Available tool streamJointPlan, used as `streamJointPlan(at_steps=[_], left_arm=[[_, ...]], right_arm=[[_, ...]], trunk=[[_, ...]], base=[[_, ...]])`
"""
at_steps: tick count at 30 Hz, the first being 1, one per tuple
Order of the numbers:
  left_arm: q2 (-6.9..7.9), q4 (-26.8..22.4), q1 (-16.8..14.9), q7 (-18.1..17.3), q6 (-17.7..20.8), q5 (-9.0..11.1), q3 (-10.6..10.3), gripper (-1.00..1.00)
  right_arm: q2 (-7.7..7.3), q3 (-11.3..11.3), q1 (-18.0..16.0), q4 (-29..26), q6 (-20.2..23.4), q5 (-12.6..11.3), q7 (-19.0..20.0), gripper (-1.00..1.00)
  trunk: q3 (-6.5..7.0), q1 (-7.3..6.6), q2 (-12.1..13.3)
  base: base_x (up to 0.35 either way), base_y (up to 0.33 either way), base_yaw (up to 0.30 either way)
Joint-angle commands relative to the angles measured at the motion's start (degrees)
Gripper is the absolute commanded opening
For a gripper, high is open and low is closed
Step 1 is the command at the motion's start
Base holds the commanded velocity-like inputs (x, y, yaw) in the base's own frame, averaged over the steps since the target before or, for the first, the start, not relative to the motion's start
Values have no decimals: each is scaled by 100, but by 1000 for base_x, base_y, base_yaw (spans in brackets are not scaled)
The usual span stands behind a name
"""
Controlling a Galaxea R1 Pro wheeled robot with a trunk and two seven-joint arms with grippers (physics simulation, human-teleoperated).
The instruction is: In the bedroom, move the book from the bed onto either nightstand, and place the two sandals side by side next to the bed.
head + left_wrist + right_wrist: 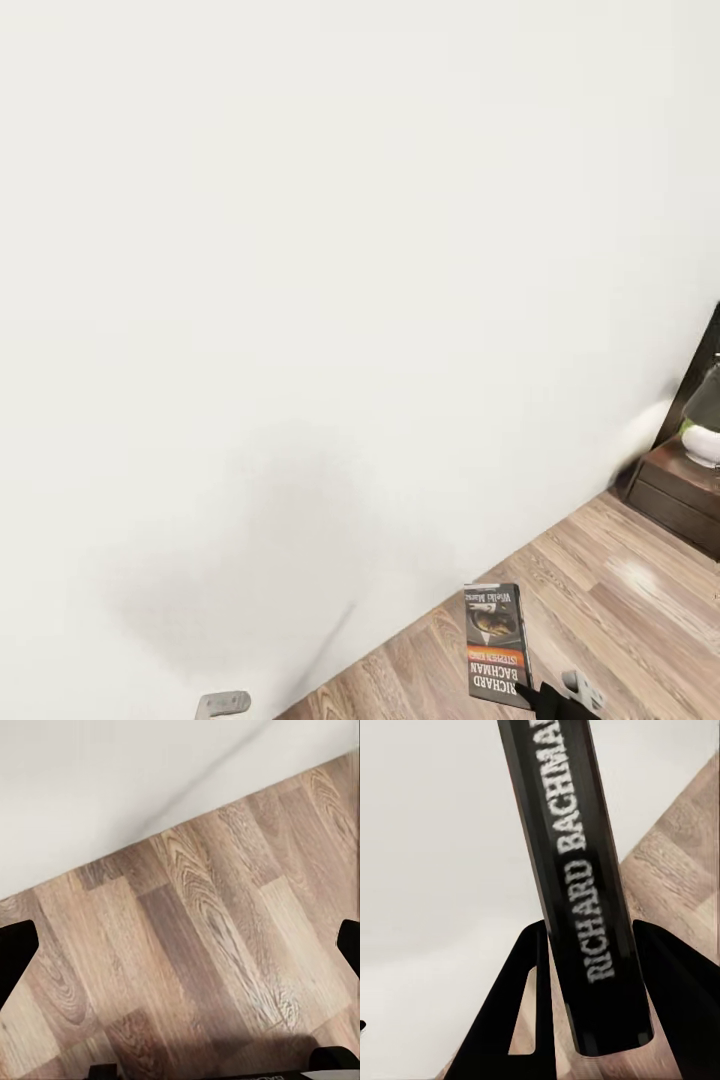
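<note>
Your right gripper (585, 1020) has the book (496, 645) clamped by its spine between both fingers, holding it in the air above the wood-plank floor (600, 610) close to the white wall (300, 250). The nightstand (682, 495) stands further along that wall, carrying a lamp (704, 420). Your left gripper's (180, 945) fingers are spread wide over bare floor, gripping nothing.

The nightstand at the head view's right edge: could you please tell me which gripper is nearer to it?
Right. The right gripper, shut on the book, is on the nightstand's side; the left gripper is further away, near the wall.
</note>
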Motion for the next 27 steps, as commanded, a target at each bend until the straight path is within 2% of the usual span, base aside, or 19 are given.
streamJointPlan(at_steps=[1,7,23,27], left_arm=[[2,6,-4,-42,-1,42,34,100],[2,6,-4,-42,-1,42,34,100],[2,6,-4,-42,-1,42,34,100],[2,6,-4,-42,-1,42,34,100]], right_arm=[[1,-18,-7,-1,61,-66,20,-100],[0,-18,-7,-1,61,-66,20,-100],[-1,-18,-7,-1,61,-66,20,-100],[-4,-18,-7,-1,61,-66,20,-100]], trunk=[[-9,3,-7],[-9,3,-7],[-9,3,-7],[-9,3,-7]], base=[[268,0,-297],[188,0,-297],[15,0,-299],[253,13,-299]])
